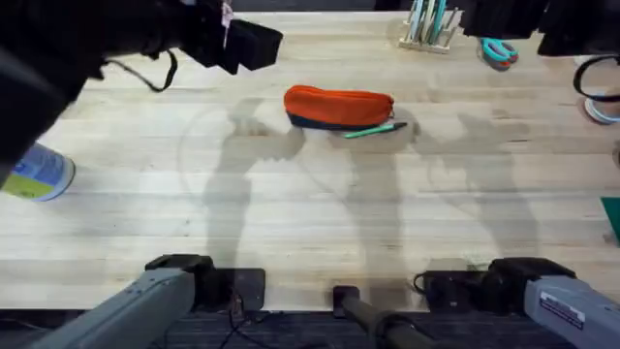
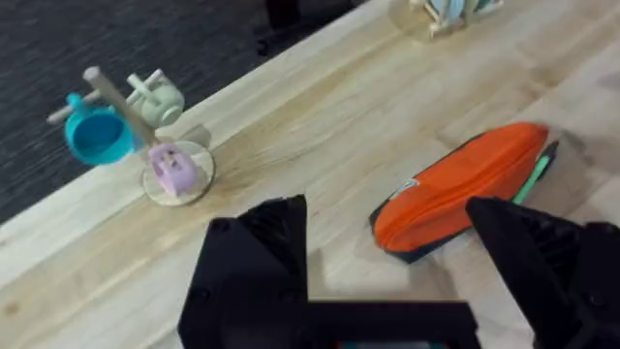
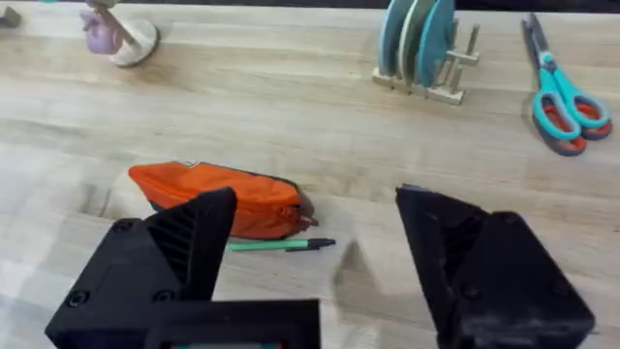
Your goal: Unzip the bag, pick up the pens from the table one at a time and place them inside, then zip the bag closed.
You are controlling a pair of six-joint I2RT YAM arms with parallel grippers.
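Observation:
The orange bag (image 1: 339,105) lies on the wooden table (image 1: 291,213) at the far middle, its zipper shut as far as I can see. One mint-green pen (image 1: 373,129) rests against its near right side. My left gripper (image 1: 247,44) hangs high to the bag's far left, open and holding nothing. In the left wrist view the bag (image 2: 465,184) and pen (image 2: 536,174) lie beyond the open gripper (image 2: 386,223). In the right wrist view the right gripper (image 3: 315,199) is open above the bag (image 3: 218,199) and pen (image 3: 281,245), well clear of both.
A wooden rack of teal plates (image 1: 431,24) and teal scissors (image 1: 499,51) sit at the far right. A blue-white canister (image 1: 39,174) lies at the left edge. A mug tree with a blue cup (image 2: 97,131) stands near the far left edge.

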